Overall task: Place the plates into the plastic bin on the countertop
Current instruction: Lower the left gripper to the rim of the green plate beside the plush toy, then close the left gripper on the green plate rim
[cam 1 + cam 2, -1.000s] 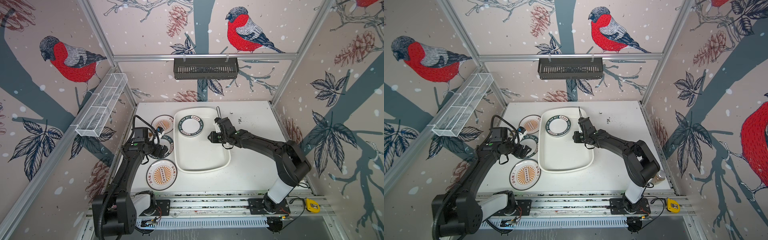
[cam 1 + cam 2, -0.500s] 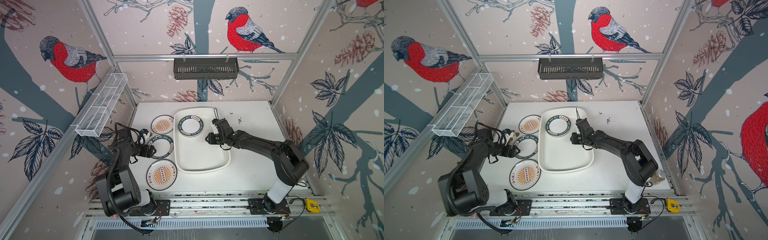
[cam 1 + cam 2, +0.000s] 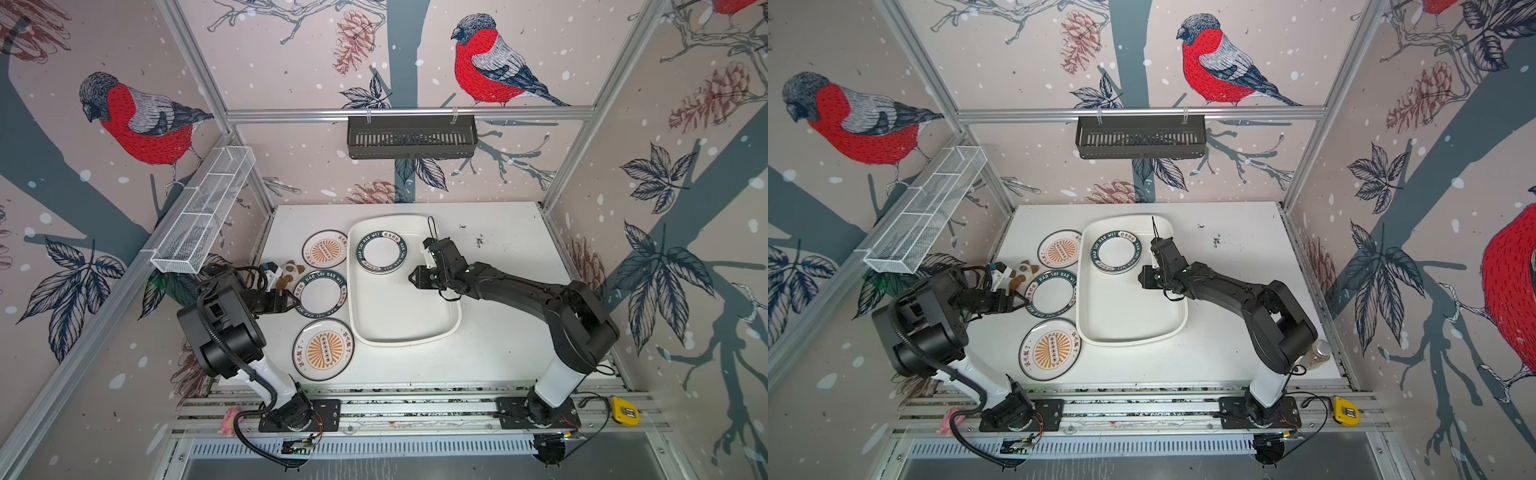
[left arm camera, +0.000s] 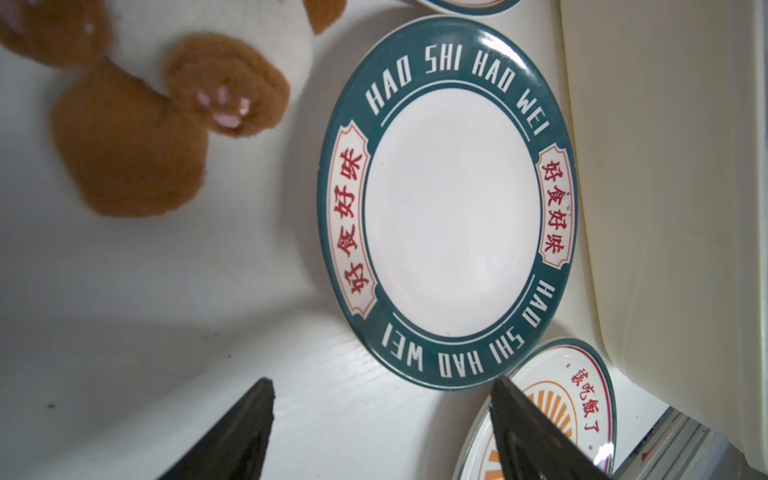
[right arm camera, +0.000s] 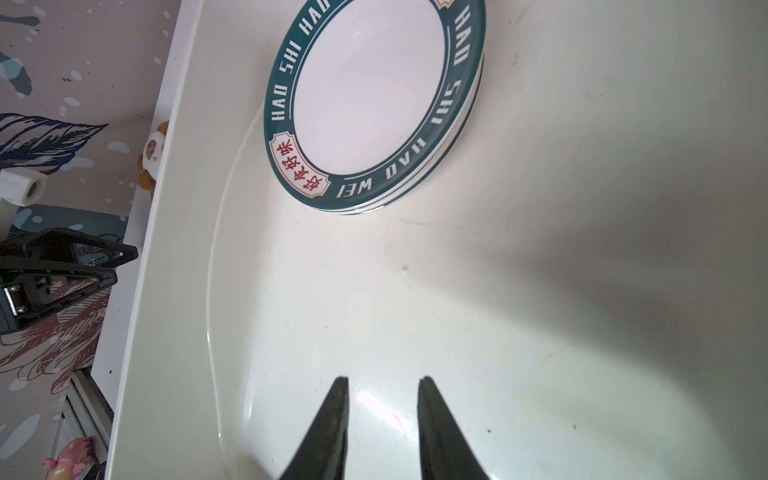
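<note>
White plastic bin (image 3: 399, 307), glossy round plates (image 3: 320, 295)

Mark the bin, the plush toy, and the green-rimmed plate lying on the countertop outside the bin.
Bin (image 3: 399, 309): in a top view, on its bare floor.
Plush toy (image 3: 294, 270): in a top view, on its head.
Green-rimmed plate (image 4: 449, 212): in the left wrist view, on its white centre.

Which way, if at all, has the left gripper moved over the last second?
Yes. The left gripper has pulled back leftward, away from the plastic bin: from above the green-rimmed plate to its left rim.
</note>
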Robot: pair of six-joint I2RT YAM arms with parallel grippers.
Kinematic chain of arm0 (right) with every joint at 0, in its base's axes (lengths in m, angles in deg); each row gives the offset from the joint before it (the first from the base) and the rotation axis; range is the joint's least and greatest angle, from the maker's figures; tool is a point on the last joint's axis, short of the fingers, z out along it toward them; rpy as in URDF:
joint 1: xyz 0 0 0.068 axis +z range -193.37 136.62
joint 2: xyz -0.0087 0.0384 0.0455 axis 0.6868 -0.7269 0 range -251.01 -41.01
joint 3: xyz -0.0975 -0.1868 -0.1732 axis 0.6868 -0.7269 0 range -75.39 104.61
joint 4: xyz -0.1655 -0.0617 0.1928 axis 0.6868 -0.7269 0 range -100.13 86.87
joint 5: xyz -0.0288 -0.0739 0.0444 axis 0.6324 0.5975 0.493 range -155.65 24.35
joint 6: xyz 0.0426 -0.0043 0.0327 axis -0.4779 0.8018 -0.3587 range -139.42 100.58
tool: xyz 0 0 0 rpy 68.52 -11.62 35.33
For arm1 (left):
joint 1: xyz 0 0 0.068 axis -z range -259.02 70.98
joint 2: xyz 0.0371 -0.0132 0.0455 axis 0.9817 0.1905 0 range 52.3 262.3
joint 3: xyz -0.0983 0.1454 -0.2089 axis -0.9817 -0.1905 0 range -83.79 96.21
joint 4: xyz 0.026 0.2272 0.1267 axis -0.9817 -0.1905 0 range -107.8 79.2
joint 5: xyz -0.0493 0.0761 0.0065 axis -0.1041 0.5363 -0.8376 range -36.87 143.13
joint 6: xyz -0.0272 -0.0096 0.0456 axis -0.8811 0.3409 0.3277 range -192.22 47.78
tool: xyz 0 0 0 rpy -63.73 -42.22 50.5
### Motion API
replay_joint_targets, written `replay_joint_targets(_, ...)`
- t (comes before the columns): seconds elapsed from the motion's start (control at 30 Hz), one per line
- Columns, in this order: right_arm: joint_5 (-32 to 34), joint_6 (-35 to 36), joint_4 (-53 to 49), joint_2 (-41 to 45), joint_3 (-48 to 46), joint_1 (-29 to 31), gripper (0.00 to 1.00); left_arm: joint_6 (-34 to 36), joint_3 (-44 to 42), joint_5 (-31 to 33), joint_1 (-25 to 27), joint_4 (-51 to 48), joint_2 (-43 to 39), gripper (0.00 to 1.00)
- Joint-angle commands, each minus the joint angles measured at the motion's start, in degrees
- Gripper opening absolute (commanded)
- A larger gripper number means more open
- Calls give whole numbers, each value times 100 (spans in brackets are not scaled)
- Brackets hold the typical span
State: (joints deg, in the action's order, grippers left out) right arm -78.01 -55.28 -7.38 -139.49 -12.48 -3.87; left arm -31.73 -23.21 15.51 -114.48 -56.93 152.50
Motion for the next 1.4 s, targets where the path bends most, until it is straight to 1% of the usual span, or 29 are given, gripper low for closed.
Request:
replay_joint_targets(0.0,-61,-20,188,47,-25,13,31,308,98,-458,-72,-327,193,81)
replay_joint_targets(0.13,-59,-9,214,60,-75,13,31,218,132,-676,-73,-158,403,80)
replay_joint_targets(0.2,-56,-17,248,44,-103,6,31,-17,123,-757,-71,49,470,78)
replay_joint_targets(0.33,-82,-49,315,-6,-147,4,31,-226,92,-859,-18,324,593,76)
replay_joint_targets(0.4,-99,-61,328,-31,-157,8,31,-136,148,-917,14,219,665,75)
replay_joint_targets(0.53,-117,-68,355,-88,-153,5,31,-327,118,-685,152,403,607,73)
replay_joint_targets(0.63,-118,-70,372,-113,-148,4,31,-376,140,-581,280,352,641,73)
replay_joint_targets(0.83,-126,-55,347,-145,-130,-4,30,-407,247,-590,363,285,781,72)
replay_joint_targets(1.1,-126,-82,372,-164,-157,-5,30,-620,491,-850,383,142,966,68)
replay_joint_targets(1.2,-126,-71,355,-171,-133,-5,30,-836,491,-767,426,242,953,67)
replay_joint_targets(1.37,-126,-66,346,-163,-105,-4,30,-989,531,-664,517,343,989,66)
